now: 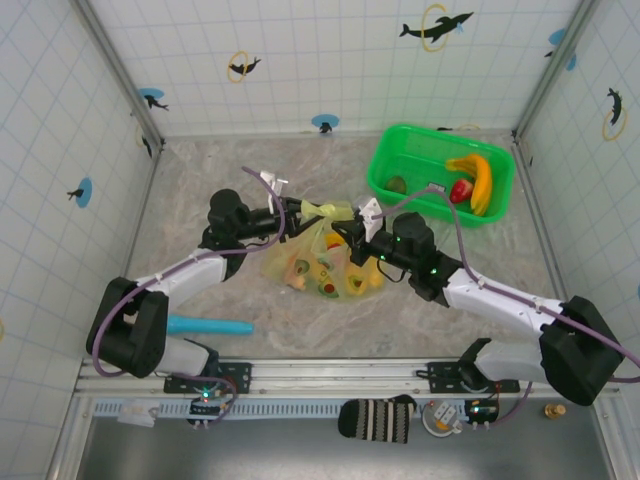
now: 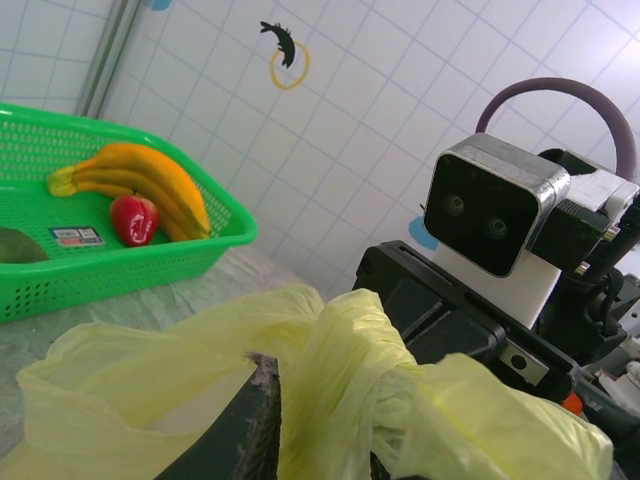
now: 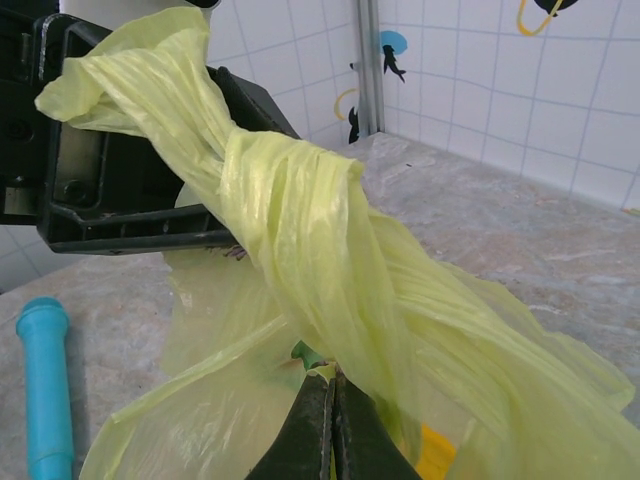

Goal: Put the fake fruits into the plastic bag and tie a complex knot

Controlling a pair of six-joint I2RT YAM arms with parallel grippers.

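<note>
Top view, centre: the plastic bag (image 1: 318, 262) holds fake fruits (image 1: 326, 270), with the left gripper (image 1: 292, 214) and right gripper (image 1: 350, 238) at its twisted handles. Left wrist view: I cannot tell the left gripper's grasp. Right wrist view: the right gripper is clenched on the film; slack from the left could unravel the knot.
</note>
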